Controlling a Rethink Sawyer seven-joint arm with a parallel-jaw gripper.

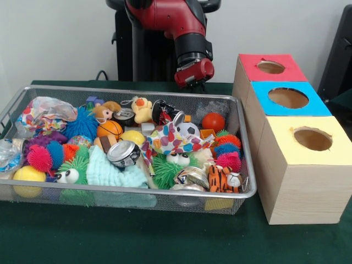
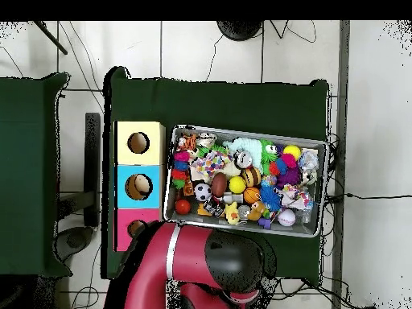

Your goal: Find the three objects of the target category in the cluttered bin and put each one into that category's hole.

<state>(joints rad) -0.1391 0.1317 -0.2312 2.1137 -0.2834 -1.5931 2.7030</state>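
Observation:
The wire-mesh bin (image 1: 137,190) sits on the green table, heaped with toys: spiky balls, a basketball (image 1: 110,129), a soccer ball (image 1: 188,130), a red ball (image 1: 213,121), a yellow duck (image 1: 142,109), a tiger toy (image 1: 220,179) and a crushed can (image 1: 124,153). In the overhead view the bin (image 2: 241,130) lies right of the boxes. Three wooden boxes stand beside it, each with a round hole in a red (image 1: 270,67), blue (image 1: 288,98) or yellow (image 1: 312,138) top. My gripper (image 1: 197,85) hangs behind the bin's far rim, near the red box, holding nothing that shows.
In the overhead view the red arm (image 2: 185,257) covers the table's near edge and part of the red box (image 2: 133,228). A second green table (image 2: 32,161) stands at the left. Cables lie on the floor round the table.

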